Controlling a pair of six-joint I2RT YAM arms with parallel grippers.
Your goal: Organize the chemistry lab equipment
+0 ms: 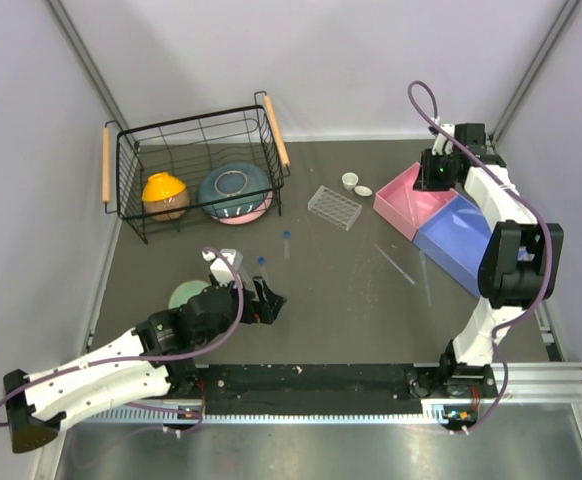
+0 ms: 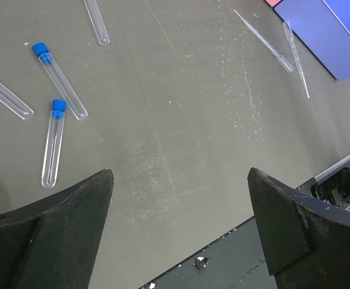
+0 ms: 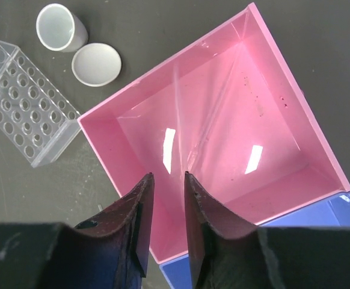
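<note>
Left gripper jaws wide, empty, near blue-capped tube; right gripper jaws barely parted over pink bin; next, I'd guess: right must fetch another pipette.

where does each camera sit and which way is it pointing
Top external: above, behind the robot, looking down on the table; left arm and right arm show.
Left wrist: faces down at capped tubes and pipettes; the wide-open left gripper shows.
Right wrist: looks down into the pink bin; the right gripper shows.
Shared: tube rack, in top and right wrist.
</note>
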